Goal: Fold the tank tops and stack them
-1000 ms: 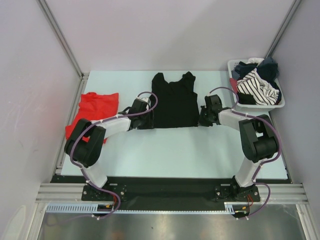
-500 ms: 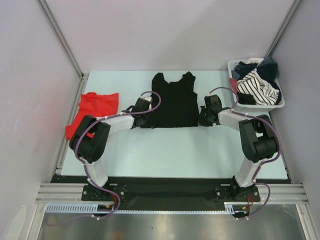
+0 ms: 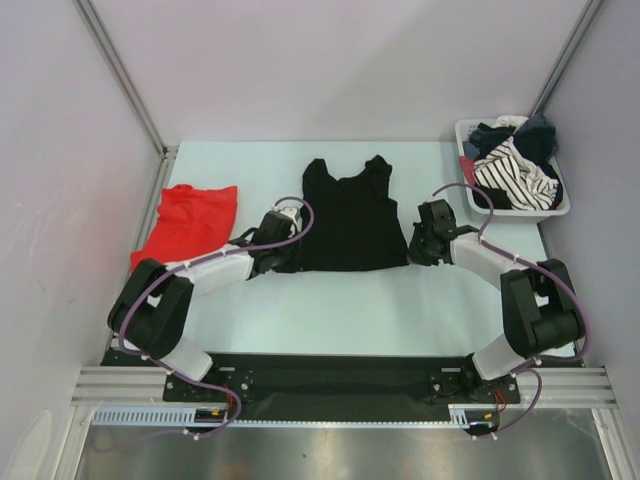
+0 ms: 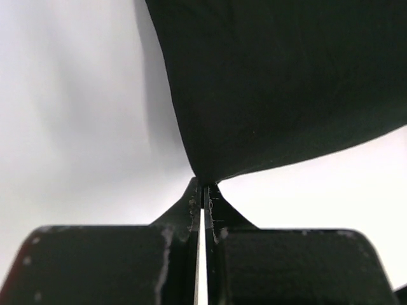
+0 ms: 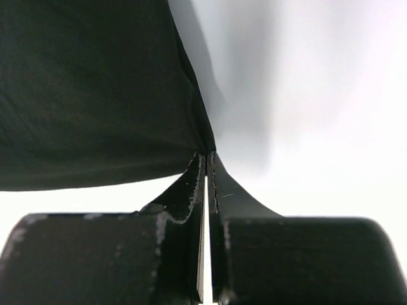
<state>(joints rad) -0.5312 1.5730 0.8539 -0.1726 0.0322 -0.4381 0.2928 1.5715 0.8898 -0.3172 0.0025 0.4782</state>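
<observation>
Two grippers (image 4: 203,187) (image 5: 205,155) dragged one black tank top (image 3: 349,215) nearer.

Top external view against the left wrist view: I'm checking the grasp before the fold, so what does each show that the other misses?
Only the top external view shows the red tank top lying at the table's left side, the white basket of clothes at the far right, and the right tool at the near right corner of the black tank top. Only the left wrist view shows the left tool shut, pinching a corner of the fabric. Both show the black tank top and the pale table.
</observation>
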